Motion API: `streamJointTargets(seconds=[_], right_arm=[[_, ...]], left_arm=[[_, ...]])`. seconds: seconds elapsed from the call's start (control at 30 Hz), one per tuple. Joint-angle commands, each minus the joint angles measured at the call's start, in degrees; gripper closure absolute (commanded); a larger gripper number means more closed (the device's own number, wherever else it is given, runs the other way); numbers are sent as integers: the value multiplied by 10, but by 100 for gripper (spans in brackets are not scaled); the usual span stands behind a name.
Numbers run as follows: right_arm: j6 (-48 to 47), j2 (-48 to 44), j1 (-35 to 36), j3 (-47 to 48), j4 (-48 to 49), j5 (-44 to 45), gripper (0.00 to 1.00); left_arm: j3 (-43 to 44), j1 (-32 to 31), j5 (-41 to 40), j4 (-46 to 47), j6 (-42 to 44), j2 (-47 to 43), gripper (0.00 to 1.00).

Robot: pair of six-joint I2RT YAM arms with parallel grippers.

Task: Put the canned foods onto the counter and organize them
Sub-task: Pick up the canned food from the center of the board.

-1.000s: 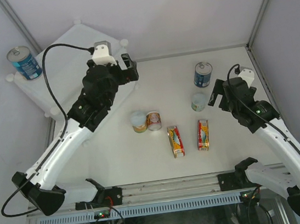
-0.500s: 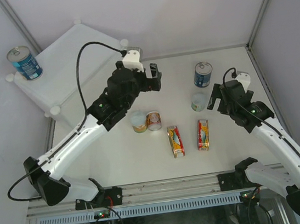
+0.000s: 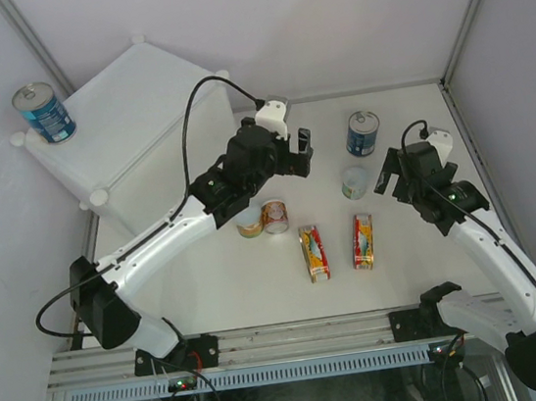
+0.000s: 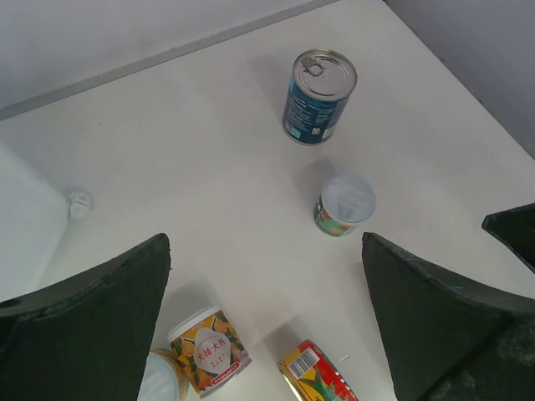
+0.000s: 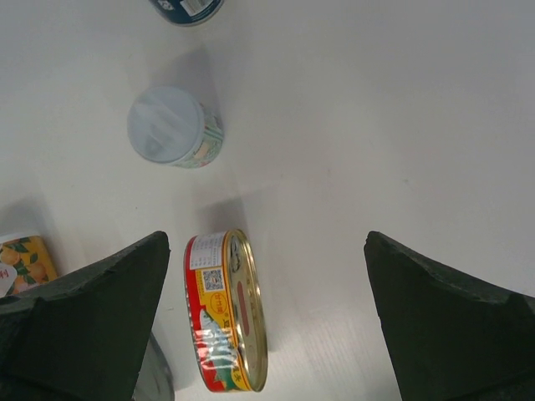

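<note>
The counter (image 3: pixel 128 110) is a big white box at the back left, with one tall blue can (image 3: pixel 42 113) standing on its far left corner. On the table stand a second blue can (image 3: pixel 362 133) (image 4: pixel 318 96), a small pale-lidded can (image 3: pixel 355 182) (image 5: pixel 174 127), and two small cans side by side (image 3: pixel 249 225) (image 3: pixel 274 215). Two red-and-yellow oval tins (image 3: pixel 313 253) (image 3: pixel 362 239) lie in front of them. My left gripper (image 3: pixel 305 150) (image 4: pixel 263 242) hovers open above the table between the small cans and the blue can, holding nothing. My right gripper (image 3: pixel 391 172) (image 5: pixel 266 238) hangs open and empty beside the pale-lidded can, behind and to the right of the right oval tin (image 5: pixel 224 311).
Grey walls close the table at the back and on both sides. The counter's corner and a round knob (image 4: pixel 79 202) show at the left of the left wrist view. The orange-labelled small can (image 4: pixel 209 349) and an oval tin's end (image 4: pixel 318 378) lie below the left fingers.
My left arm has swung right, from over the counter's edge out above the middle of the table, its gripper still open. The right arm has hardly moved.
</note>
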Motion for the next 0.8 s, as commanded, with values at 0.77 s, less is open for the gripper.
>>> streamJointTargets(seconds=[0.77], right_arm=[[-65, 326, -57, 204, 181, -51, 0]], left_arm=[[-21, -44, -6, 8, 21, -76, 0]])
